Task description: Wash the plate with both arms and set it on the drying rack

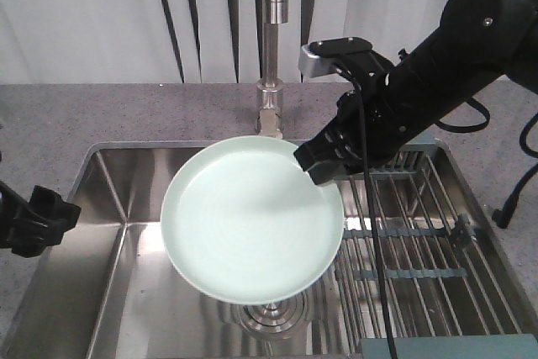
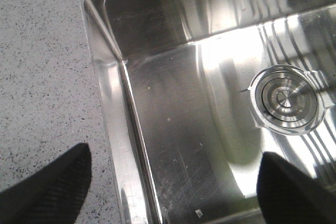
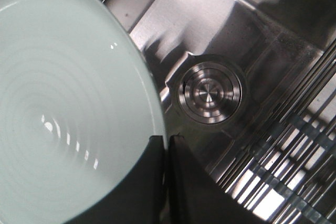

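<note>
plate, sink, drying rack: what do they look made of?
plate: probably glazed ceramic, could be melamine; smooth pale mint gloss, faint concentric rings, small highlights.
sink: stainless steel, brushed; bright reflections, fine scratches.
drying rack: thin shiny steel rods, with dark grey-blue cross strips that look plastic.

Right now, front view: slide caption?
Right gripper holds the mint-green plate by its rim over the sink, drying rack alongside; left gripper open at the sink's left edge.

I see the plate (image 1: 252,220) mid-frame over the sink (image 1: 101,237), faucet (image 1: 270,98) behind it, drying rack (image 1: 420,250) at lower right.
</note>
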Controlling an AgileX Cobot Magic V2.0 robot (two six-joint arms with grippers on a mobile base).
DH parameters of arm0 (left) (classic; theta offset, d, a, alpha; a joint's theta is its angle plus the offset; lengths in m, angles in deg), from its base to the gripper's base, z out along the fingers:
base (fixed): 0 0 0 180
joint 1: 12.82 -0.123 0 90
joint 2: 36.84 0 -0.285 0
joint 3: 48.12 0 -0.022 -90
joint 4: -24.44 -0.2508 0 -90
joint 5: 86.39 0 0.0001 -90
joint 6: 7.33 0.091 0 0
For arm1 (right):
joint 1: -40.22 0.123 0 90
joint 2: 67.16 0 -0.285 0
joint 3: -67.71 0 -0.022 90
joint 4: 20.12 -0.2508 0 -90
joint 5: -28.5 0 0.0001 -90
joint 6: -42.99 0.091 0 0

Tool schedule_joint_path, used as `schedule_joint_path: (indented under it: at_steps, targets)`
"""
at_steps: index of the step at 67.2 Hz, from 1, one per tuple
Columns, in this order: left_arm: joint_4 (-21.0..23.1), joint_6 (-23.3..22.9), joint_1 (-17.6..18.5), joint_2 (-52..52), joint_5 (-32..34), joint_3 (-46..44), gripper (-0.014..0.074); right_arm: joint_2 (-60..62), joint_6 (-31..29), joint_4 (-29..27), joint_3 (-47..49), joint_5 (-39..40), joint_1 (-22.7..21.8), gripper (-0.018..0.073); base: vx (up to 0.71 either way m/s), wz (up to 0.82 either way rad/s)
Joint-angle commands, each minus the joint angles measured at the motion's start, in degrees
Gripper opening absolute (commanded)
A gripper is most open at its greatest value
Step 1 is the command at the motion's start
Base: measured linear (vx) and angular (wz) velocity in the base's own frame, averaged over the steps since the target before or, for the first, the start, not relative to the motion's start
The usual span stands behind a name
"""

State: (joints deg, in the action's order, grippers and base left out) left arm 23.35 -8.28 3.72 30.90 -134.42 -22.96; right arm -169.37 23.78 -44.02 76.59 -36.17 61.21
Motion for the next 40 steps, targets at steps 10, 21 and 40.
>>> schedule_joint_path:
  at_steps: [10,21,40]
  targets:
    - [0.09,-0.62,0.26,-0.9,2.79,-1.57,0.059,0.35,-1.62,-3.32,4.75,2.23,-6.02,-0.0004,0.0,0.0]
    - [0.09,-0.62,0.26,-0.9,2.79,-1.57,0.059,2.47,-1.47,-2.76,1.98,1.92,-10.09,-0.0004,0.0,0.0]
    - [0.09,-0.62,0.26,-0.9,2.79,-1.57,0.059,11.95,-2.33,-2.43,-12.35,6.36,-12.59,-0.0004,0.0,0.0]
